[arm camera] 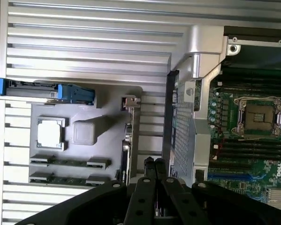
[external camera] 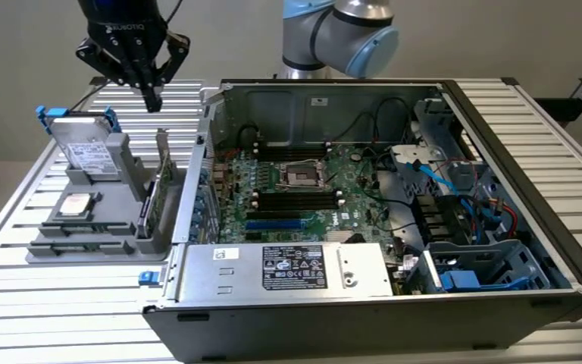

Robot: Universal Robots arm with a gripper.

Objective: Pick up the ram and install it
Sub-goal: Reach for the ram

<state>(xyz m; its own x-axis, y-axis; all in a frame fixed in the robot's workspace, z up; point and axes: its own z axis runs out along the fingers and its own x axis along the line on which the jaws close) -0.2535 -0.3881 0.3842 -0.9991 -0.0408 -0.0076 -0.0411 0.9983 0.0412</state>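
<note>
Exterior view: our gripper point(external camera: 152, 102) hangs pressed together, the ram point(external camera: 81, 227) at seven o'clock. We judge it light, fragile; pinch its edges.

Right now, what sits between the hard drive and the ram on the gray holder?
The silver processor chip lies between the hard drive and the ram; the wrist view shows it.

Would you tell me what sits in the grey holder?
A hard drive, a chip, an upright card and two ram sticks; the holder hides the sticks' lower edges.
</note>
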